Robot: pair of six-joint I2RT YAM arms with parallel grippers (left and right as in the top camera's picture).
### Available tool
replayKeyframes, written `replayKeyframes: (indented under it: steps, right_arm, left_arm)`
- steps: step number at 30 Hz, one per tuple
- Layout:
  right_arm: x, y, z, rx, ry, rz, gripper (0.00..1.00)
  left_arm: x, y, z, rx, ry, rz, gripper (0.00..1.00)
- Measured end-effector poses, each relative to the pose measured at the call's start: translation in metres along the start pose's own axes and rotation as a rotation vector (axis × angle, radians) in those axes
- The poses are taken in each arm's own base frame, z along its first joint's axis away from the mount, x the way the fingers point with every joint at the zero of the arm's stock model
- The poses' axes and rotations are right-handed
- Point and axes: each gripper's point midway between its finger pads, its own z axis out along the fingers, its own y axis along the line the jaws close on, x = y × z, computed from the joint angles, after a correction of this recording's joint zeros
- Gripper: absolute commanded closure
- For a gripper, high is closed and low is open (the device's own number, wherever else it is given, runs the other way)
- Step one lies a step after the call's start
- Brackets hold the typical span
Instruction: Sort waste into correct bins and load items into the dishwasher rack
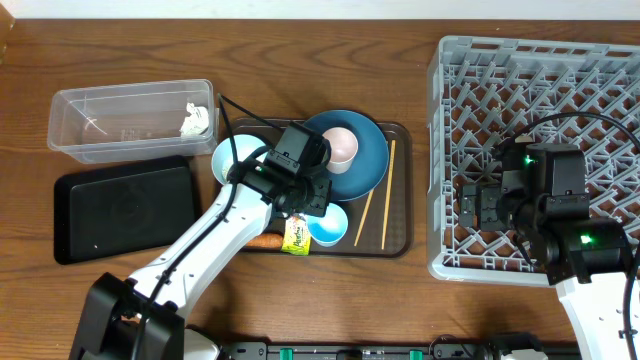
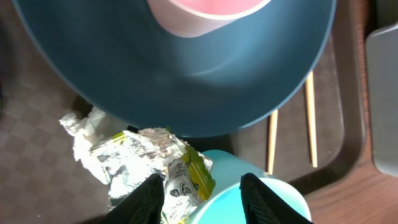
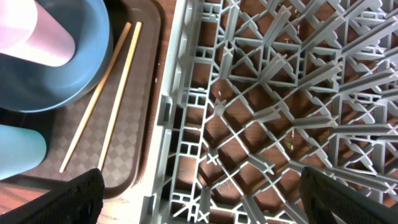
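My left gripper hangs open over the brown serving tray. The yellow-green wrapper lies between its fingers, against the left one, overlapping a pale blue bowl. A crumpled white paper wad lies beside the wrapper. The dark blue plate carries the pink cup. The chopsticks lie right of the plate. A second pale blue bowl and the orange carrot stick sit to the left. My right gripper is wide open over the left wall of the rack.
The clear tub at the back left holds one white paper wad. The black tray lies in front of it. The brown serving tray sits close against the rack's left side.
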Motion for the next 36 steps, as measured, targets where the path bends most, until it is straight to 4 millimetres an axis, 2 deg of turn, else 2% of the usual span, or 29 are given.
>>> replayKeyframes:
  steps: [7,11,13,18,22,29,33,36]
  right_arm:
    - [0.0,0.0,0.0,0.0,0.0,0.0,0.01]
    - [0.0,0.0,0.0,0.0,0.0,0.0,0.01]
    - [0.0,0.0,0.0,0.0,0.0,0.0,0.01]
    - [0.0,0.0,0.0,0.0,0.0,0.0,0.01]
    - [0.0,0.0,0.0,0.0,0.0,0.0,0.01]
    - [0.0,0.0,0.0,0.0,0.0,0.0,0.01]
    - [0.0,0.0,0.0,0.0,0.0,0.0,0.01]
    - [0.0,0.0,0.0,0.0,0.0,0.0,0.01]
  left_arm:
    - [0.003,0.006,0.014,-0.026,0.03,-0.006,0.57]
    - [0.0,0.005,0.015,-0.023,0.02,-0.004,0.59]
    - [0.0,0.006,0.015,-0.023,0.02,-0.006,0.66]
    - [0.0,0.006,0.015,-0.026,0.018,-0.005,0.75]
    - [-0.001,0.007,0.015,-0.03,0.016,-0.009,0.92]
    - [-0.002,0.019,0.014,-0.099,0.006,-0.007,0.94]
    - [0.004,0.036,0.006,-0.148,0.04,-0.041,0.94]
    - [-0.012,0.048,-0.019,-0.165,-0.003,-0.08,0.94]
